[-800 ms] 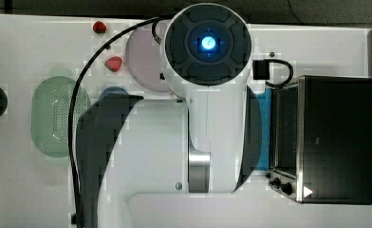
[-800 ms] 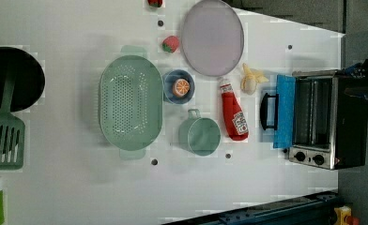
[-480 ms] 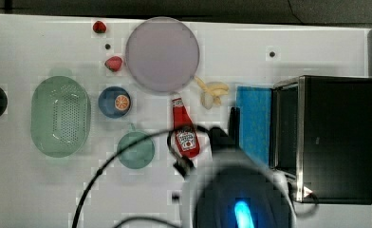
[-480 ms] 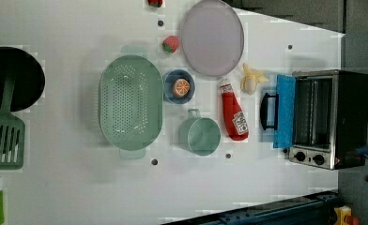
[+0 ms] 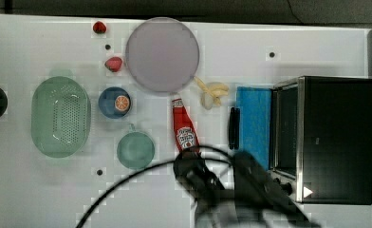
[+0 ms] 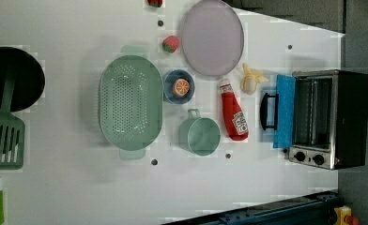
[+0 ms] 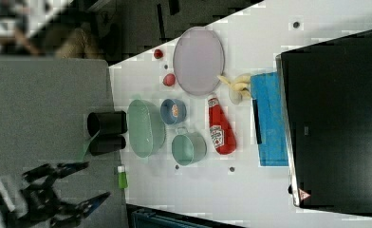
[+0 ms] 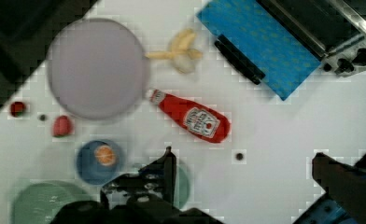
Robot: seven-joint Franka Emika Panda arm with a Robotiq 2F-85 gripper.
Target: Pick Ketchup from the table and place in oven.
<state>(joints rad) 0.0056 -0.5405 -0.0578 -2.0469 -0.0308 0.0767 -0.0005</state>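
- Ketchup [image 5: 184, 127] lies flat on its side on the table [image 5: 317, 47], roughly mid-table; in the top view its white cap points to the far edge, toward the lilac plate [image 5: 162, 53], and its fat base points to the near edge.
- Neighbours in the top view: teal cup [image 5: 135, 150] just to its left, banana [image 5: 211, 93] up-right near the cap, blue cloth [image 5: 253, 124] on the open oven door to its right. All apart from the bottle, nothing touching it.
- Oven [image 5: 333, 137] stands at the top view's right, door down, cavity open.
- Gripper [image 8: 244, 170] hangs above the table w/ fingers spread wide, nothing btwn them; in the wrist view the bottle sits beyond the gap, not yet inside it.
- Handling, my guess: light plastic squeeze bottle, so the walls give under pressure, and the glossy skin prob slips a bit. Round body could roll when nudged sideways.
- Where to grab: across the wide labelled belly [image 8: 200, 122], fingers either side of the long axis. Neck is too thin & tapered, likely to squirt out.
- Moderate squeeze only: too hard dents it.
- Held at mid-body it shouldn't droop much going into the oven.
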